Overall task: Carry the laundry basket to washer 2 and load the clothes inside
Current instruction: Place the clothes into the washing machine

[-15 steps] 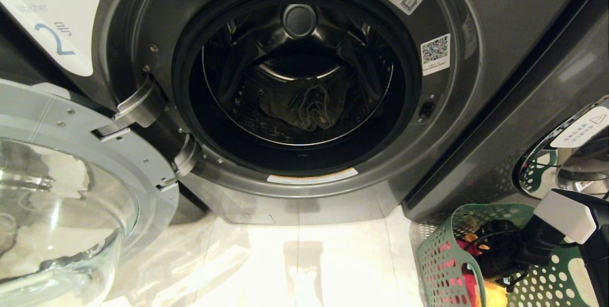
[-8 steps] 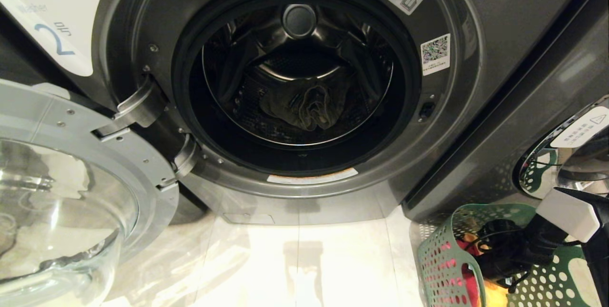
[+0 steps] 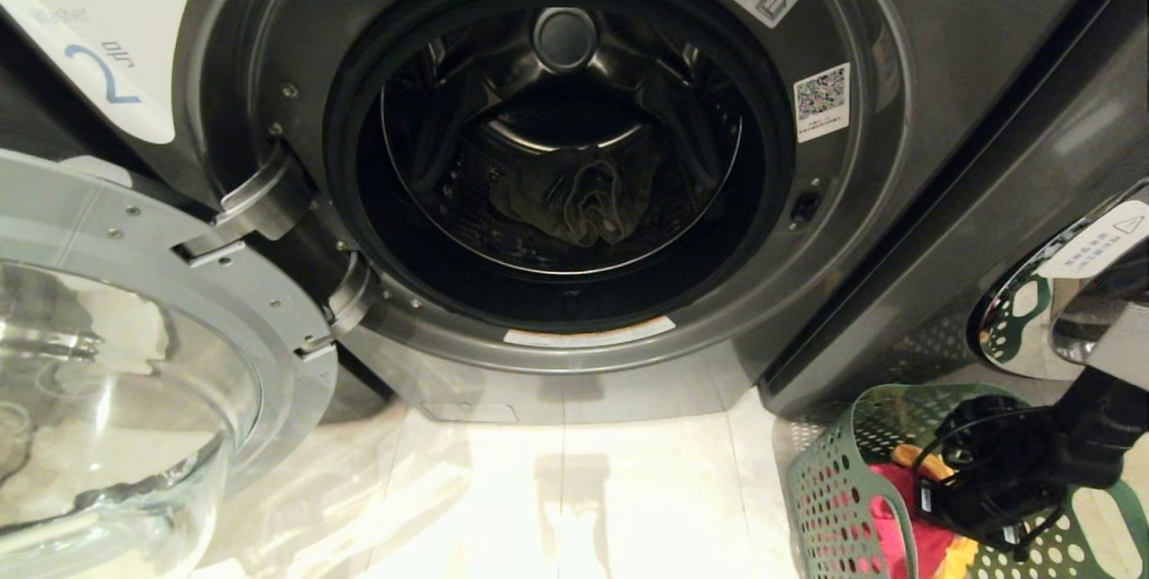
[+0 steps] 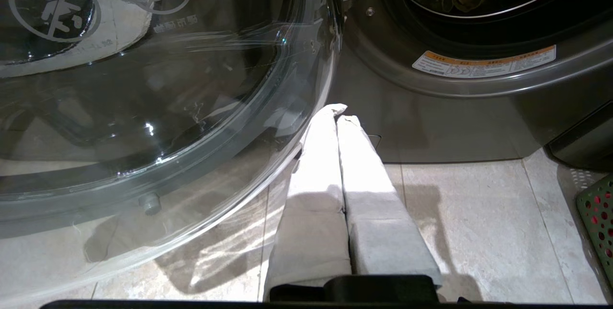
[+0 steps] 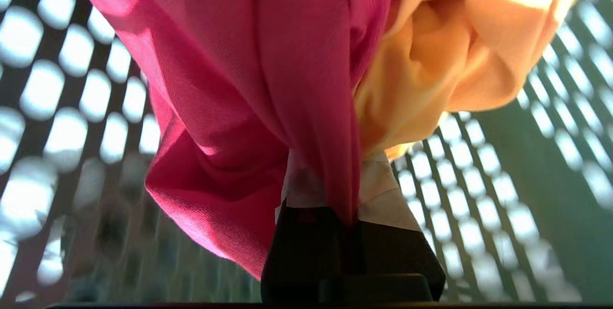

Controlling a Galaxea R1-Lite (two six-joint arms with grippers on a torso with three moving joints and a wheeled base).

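Observation:
Washer 2 (image 3: 898, 229) stands open, its glass door (image 3: 135, 355) swung out to the left. A grey-green denim piece (image 3: 574, 197) lies in the drum. The green laundry basket (image 3: 839, 489) sits on the floor at the lower right. My right arm (image 3: 996, 476) reaches into it. My right gripper (image 5: 330, 175) is shut on the red garment (image 5: 230, 84), which hangs from the jaws and covers the fingertips. A yellow-orange garment (image 5: 431, 60) bunches beside it. My left gripper (image 4: 336, 112) is shut and empty, low over the floor by the door glass.
A neighbouring washer's chrome-ringed door (image 3: 1059, 310) stands just behind the basket on the right. Pale floor tiles (image 3: 574, 507) lie between the open door and the basket. The basket's corner (image 4: 596, 213) shows at the edge of the left wrist view.
My right arm has lifted inside the basket. More of the red garment now shows above the basket's contents. The left arm and the washer look the same.

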